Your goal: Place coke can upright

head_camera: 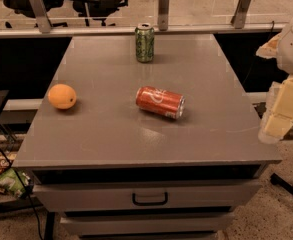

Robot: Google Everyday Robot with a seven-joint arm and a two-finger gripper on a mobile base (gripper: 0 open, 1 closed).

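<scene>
The coke can (160, 102) lies on its side near the middle of the grey cabinet top (111, 139), with its silver end pointing right and toward the front. It is red with white script. My gripper (282, 113) is at the right edge of the view, beyond the cabinet's right side and well away from the can. It appears as pale cream blocks under a white arm part (292, 44). It holds nothing that I can see.
A green can (144, 42) stands upright at the back centre of the top. An orange (62, 96) sits at the left. A glass railing (136, 6) runs behind the cabinet. A drawer with a black handle (149, 199) is below the front edge.
</scene>
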